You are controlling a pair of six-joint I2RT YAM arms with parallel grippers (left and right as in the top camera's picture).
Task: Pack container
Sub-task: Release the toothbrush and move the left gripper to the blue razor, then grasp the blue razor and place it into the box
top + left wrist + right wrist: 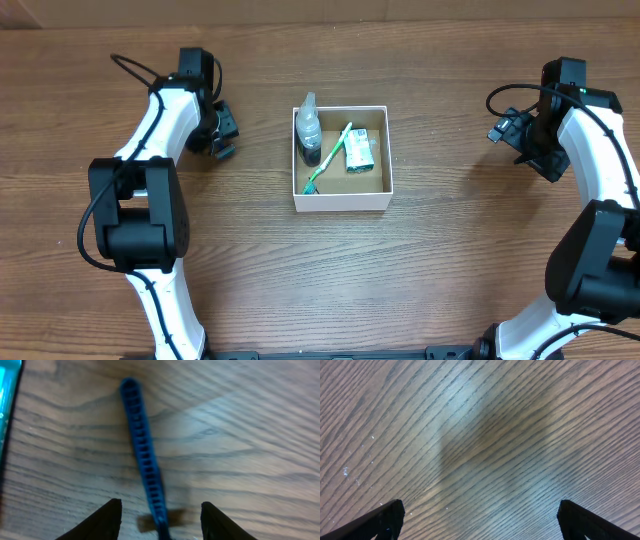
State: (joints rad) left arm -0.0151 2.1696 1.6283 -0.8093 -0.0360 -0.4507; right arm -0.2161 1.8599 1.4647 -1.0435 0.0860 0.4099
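Note:
The container (341, 200), a white-walled box with a brown floor, stands at the table's middle. It holds a clear bottle (308, 130), a green-and-white toothbrush (330, 158) and a green soap packet (360, 152). My left gripper (222, 135) is left of the box. In the left wrist view it is open (160, 520), with a blue ridged handle (144, 450) lying on the table between the fingers, neither finger touching it. My right gripper (520, 130) is far right of the box; it is open and empty (480, 520) over bare wood.
A teal object (7, 400) shows at the left edge of the left wrist view. The wooden table (450, 260) surrounds the box on all sides.

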